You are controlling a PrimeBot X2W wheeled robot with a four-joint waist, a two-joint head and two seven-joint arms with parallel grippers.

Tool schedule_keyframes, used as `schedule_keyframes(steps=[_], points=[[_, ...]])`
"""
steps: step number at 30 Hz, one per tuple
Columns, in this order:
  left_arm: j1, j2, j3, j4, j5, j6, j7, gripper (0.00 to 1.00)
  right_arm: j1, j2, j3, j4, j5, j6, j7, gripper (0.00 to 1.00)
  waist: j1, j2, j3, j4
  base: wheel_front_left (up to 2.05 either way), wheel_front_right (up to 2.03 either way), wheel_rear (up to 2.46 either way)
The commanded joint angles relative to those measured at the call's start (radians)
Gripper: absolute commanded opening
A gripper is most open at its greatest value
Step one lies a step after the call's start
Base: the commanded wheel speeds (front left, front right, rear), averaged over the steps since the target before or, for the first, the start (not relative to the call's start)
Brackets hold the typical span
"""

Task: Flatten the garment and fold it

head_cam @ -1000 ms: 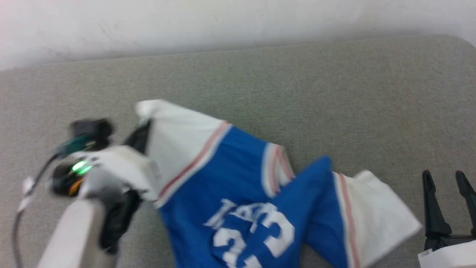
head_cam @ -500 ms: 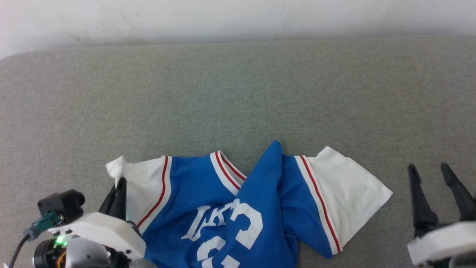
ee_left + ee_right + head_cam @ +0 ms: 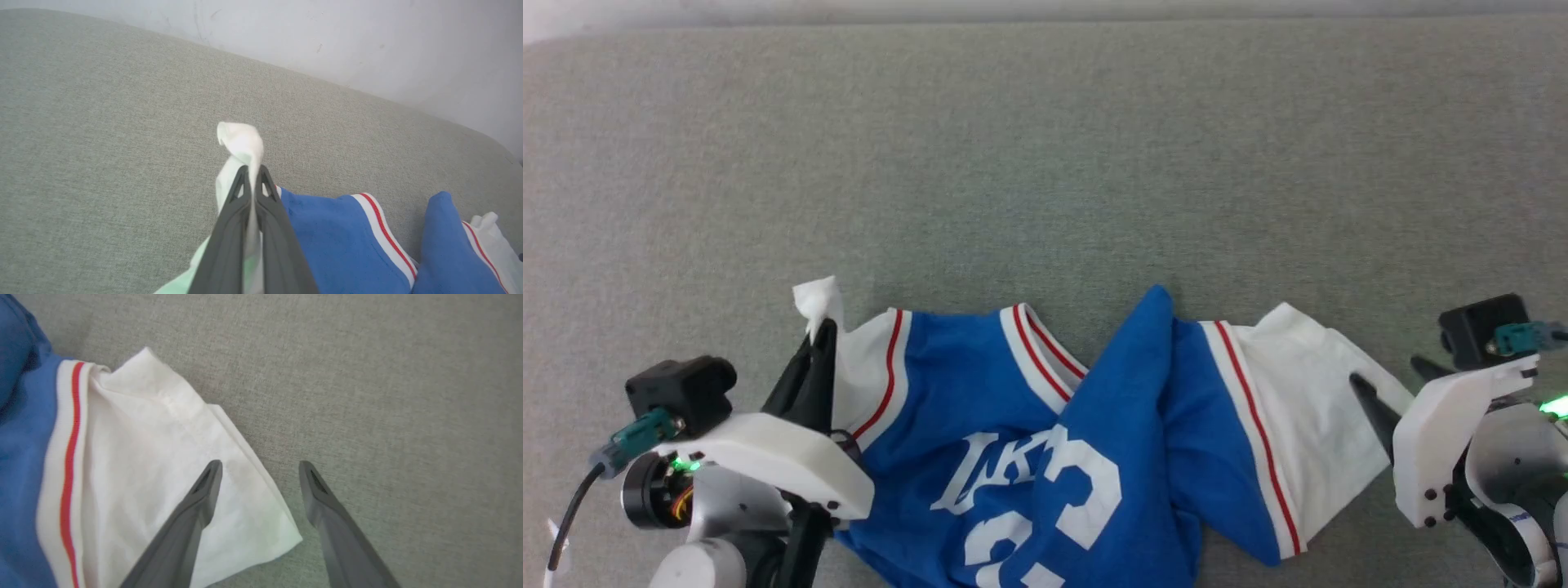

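My left jaws clench a sleeve (image 3: 241, 143) of the bunched garment (image 3: 964, 384); my right jaws gape astride the other. Flattening looks unfinished, folding not begun.

head camera looking down, wrist cameras low, close, all sharing garment (image 3: 964, 384)

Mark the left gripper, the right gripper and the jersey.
left gripper (image 3: 253, 170): left wrist view, midway between its shut fingertips.
right gripper (image 3: 260, 464): right wrist view, midway between its open fingertips.
jersey (image 3: 964, 384): head view, blue chest panel.
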Motion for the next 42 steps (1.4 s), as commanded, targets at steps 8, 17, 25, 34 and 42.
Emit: schedule_keyframes(steps=[8, 17, 25, 34, 42], points=[[-0.027, -0.005, -0.018, 0.009, 0.008, -0.009, 0.006, 0.0, -0.033, -0.056, 0.047, 0.057, 0.093, -0.001, 0.105, 1.0, -0.0002, -0.0001, 0.05, 0.057, 0.0, 0.0, 0.0], [-0.034, -0.011, -0.026, 0.022, -0.007, -0.016, 0.004, 0.0, -0.044, 0.0, 0.007, 0.091, 0.096, -0.001, 0.042, 0.0, -0.0002, -0.0001, -0.017, 0.046, 0.0, 0.0, 0.0], [-0.12, -0.009, -0.006, -0.005, -0.045, -0.038, 0.006, 0.0, -0.129, 0.108, -0.08, 0.04, 0.092, -0.001, -0.135, 0.0, -0.0002, -0.0001, -0.214, -0.005, 0.0, 0.0, 0.0], [-0.492, 0.049, -0.006, 0.066, -0.013, -0.082, 0.071, 0.0, -0.421, 0.064, -0.047, 0.06, 0.059, -0.001, -0.177, 0.0, -0.0002, -0.0001, -0.332, -0.055, 0.0, 0.0, 0.0], [-0.891, 0.05, -0.075, 0.417, 0.035, -0.139, 0.127, 0.0, -0.79, 0.036, 0.036, 0.299, 0.011, -0.001, -0.213, 0.0, -0.0002, -0.0001, -0.36, -0.109, 0.0, 0.0, 0.0]])
